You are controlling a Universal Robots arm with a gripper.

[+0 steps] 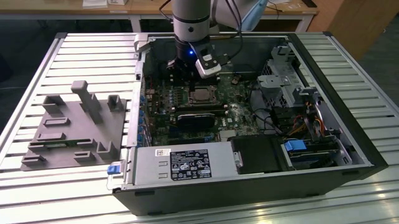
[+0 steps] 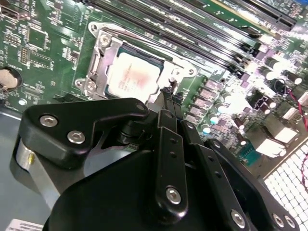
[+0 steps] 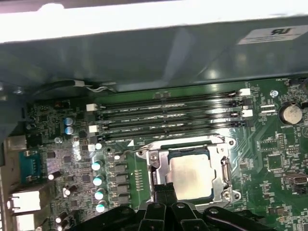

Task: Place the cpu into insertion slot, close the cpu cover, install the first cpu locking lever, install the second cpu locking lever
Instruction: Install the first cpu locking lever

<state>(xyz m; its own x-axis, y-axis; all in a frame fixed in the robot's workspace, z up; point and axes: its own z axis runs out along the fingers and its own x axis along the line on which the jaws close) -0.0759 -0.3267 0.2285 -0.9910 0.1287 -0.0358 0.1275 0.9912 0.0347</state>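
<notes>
The cpu, a pale silver square, lies flat in the insertion slot on the green motherboard. The cpu cover, a silver frame with a square window, lies down over the chip's edges. In the second wrist view the cpu and cpu cover sit just beyond my black fingers. My gripper is shut, its tips at one side edge of the socket beside a thin metal rod. In the exterior view my gripper hangs just above the cpu inside the open computer case.
Several long memory slots run beside the socket, with the case wall behind them. A black finned block, the grey power supply box and a drive cage surround the board. A grey fixture plate lies at the exterior view's left.
</notes>
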